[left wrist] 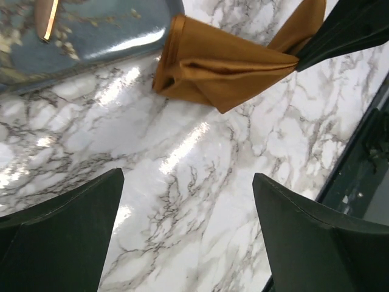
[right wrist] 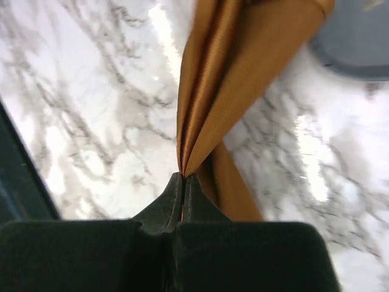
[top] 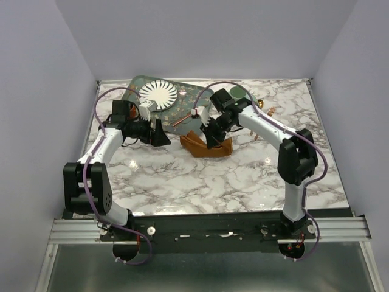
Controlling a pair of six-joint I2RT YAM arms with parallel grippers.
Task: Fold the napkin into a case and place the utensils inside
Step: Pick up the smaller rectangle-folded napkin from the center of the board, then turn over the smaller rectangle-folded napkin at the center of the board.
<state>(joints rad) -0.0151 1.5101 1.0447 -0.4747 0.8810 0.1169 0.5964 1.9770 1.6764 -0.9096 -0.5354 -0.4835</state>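
Marble table (top: pixel 182 182). The rust-orange napkin (top: pixel 205 146) sits bunched near the middle, slightly toward the far edge, just off the near right corner of the patterned green tray (top: pixel 189 100). It is not yet a case: loose folded layers, one end raised.

Right gripper (top: pixel 213 140): jaws pressed together, pinching a gathered edge of the cloth. In its wrist view the fold (right wrist: pixel 231 79) runs straight out of the tips (right wrist: pixel 183 179). My reading is that the edge is lifted so the layers hang free and can be drawn over into a narrower fold.

Left gripper (top: pixel 159 135): spread wide and holding nothing, over bare marble just left of the napkin. Its wrist view looks between the fingers (left wrist: pixel 67 237) at the napkin's left end (left wrist: pixel 225 73). It seems placed to pin or take that end.

Utensils (top: pixel 180 119): one copper-gold piece lies on the tray, cut off at the frame edge in the left wrist view (left wrist: pixel 47 18). More glints show near the far right corner (top: pixel 267 111), too small to tell fork from spoon.

Hidden: the right gripper covers the napkin's middle from above. I cannot tell the layer count or whether any pocket exists.
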